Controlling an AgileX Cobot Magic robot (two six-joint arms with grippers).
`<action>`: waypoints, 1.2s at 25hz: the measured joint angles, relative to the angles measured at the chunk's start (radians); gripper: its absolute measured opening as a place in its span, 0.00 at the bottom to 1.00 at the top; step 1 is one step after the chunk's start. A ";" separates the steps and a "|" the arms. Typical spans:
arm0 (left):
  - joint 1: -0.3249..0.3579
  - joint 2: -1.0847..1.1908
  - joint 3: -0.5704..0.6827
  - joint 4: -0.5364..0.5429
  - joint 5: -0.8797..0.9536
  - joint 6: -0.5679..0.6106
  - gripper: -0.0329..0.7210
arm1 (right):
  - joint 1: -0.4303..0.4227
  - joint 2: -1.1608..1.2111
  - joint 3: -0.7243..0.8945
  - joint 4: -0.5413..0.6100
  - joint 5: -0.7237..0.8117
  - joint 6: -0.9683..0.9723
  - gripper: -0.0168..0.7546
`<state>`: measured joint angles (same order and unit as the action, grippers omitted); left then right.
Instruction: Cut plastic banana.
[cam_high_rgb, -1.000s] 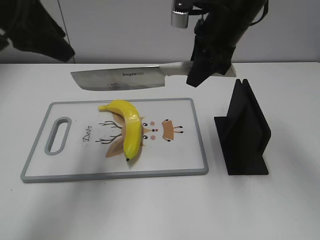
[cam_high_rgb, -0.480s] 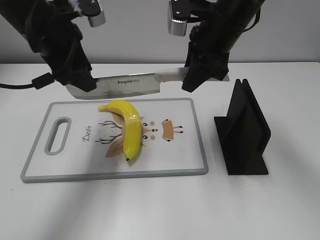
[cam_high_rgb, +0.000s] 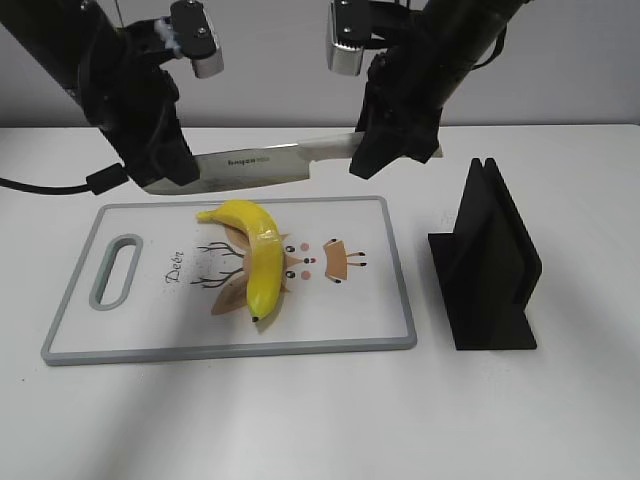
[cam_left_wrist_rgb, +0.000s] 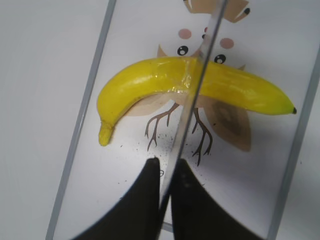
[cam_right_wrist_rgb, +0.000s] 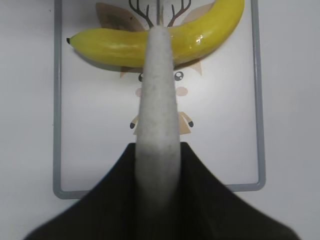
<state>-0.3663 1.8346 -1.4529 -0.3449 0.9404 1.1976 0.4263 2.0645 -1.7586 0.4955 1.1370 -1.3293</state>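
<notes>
The plastic banana (cam_high_rgb: 255, 262) lies whole on the white cutting board (cam_high_rgb: 230, 346), stem at the back and dark tip toward the front. A kitchen knife (cam_high_rgb: 262, 160) hangs level above the board's far edge, over the banana's stem end. My right gripper (cam_high_rgb: 385, 152) is shut on its pale handle (cam_right_wrist_rgb: 159, 100). My left gripper (cam_high_rgb: 165, 172) pinches the far end of the blade. In the left wrist view the blade (cam_left_wrist_rgb: 196, 90) runs across the banana (cam_left_wrist_rgb: 150, 82) between my fingers (cam_left_wrist_rgb: 167, 165). The right wrist view shows the banana (cam_right_wrist_rgb: 110, 45) past the right gripper's fingers (cam_right_wrist_rgb: 157, 147).
A black knife stand (cam_high_rgb: 490, 265) stands on the white table to the right of the board. The board has a grey rim, a handle slot (cam_high_rgb: 117, 270) at its left end and a printed deer picture (cam_high_rgb: 335, 262).
My left arm has come in from the upper left and closed on the blade's end. The knife has shifted a little to the left. The banana has not moved.
</notes>
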 joint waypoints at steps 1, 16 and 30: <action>-0.001 0.004 0.000 0.001 -0.003 0.008 0.08 | 0.000 0.001 -0.001 -0.003 -0.009 -0.008 0.24; -0.002 0.242 -0.013 -0.051 -0.065 0.011 0.05 | -0.004 0.228 -0.015 -0.077 -0.036 0.102 0.26; -0.007 0.199 -0.003 -0.029 -0.061 -0.015 0.05 | 0.000 0.184 -0.010 -0.105 -0.039 0.150 0.27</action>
<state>-0.3728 2.0333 -1.4561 -0.3734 0.8796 1.1827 0.4267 2.2482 -1.7689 0.3903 1.0985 -1.1792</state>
